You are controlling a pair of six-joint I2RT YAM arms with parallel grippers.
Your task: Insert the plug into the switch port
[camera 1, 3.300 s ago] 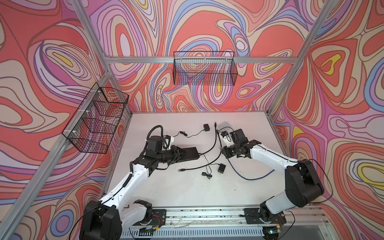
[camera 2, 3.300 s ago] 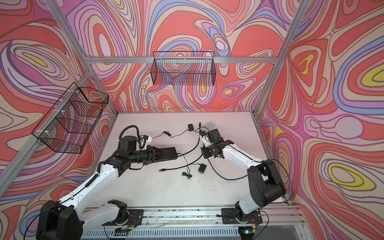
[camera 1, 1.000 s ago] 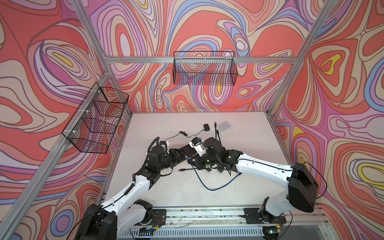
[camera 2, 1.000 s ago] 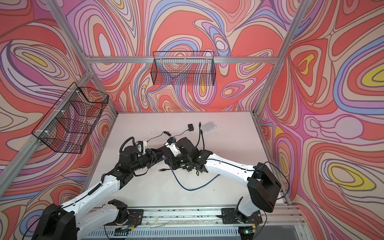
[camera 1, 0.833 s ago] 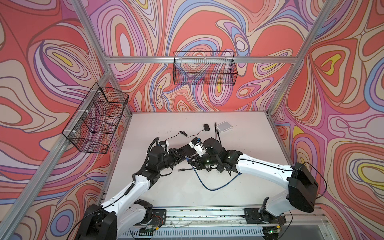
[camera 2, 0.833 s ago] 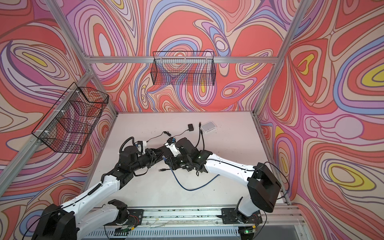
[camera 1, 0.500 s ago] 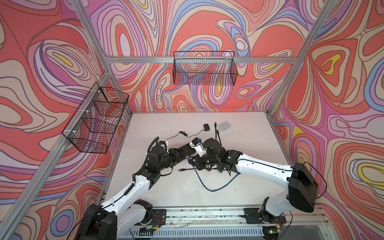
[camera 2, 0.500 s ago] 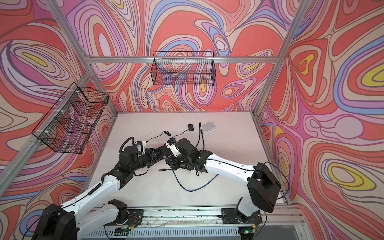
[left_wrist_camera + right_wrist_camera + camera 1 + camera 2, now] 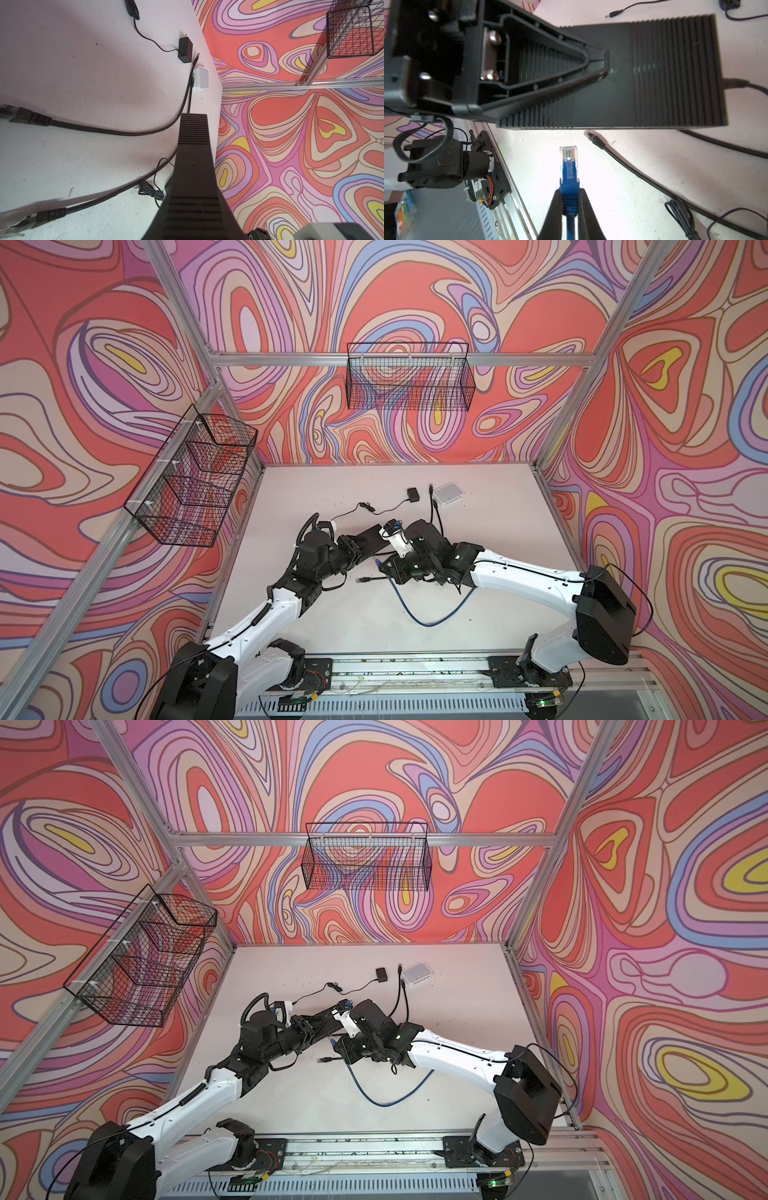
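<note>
1. The right pincer [image 9: 570,194] is pinched on the blue boot of the plug [image 9: 568,164]. One finger presses each side, and the clear connector end sticks out past the fingertips.
2. The blue cable [image 9: 430,624] runs back from the plug between the fingers. In a top view it sags in a loop onto the tabletop [image 9: 353,639] in front of the right arm.
3. The left pincer [image 9: 603,66] is clamped on the switch [image 9: 664,72], a flat black ribbed box. One finger lies across its broad face near one end; the opposite finger is hidden beneath.
4. In both top views the switch [image 9: 374,540] [image 9: 328,1025] sits mid-tabletop between the two arms, slanting away from the left wrist. Whether its far end touches the tabletop I cannot tell.
5. The plug is not inserted. Its tip points at the switch's long edge with a strip of bare tabletop showing between them. No port opening can be made out on that edge.
6. A dark cord enters the switch's short far end in the right wrist view.
7. A black cable [image 9: 643,176] lies on the tabletop beside the plug, its own connector [image 9: 592,138] just off the switch's long edge.
8. Near the back wall rest a small white box [image 9: 446,492] and a black power adapter [image 9: 412,494], close together and well apart from the switch.
</note>
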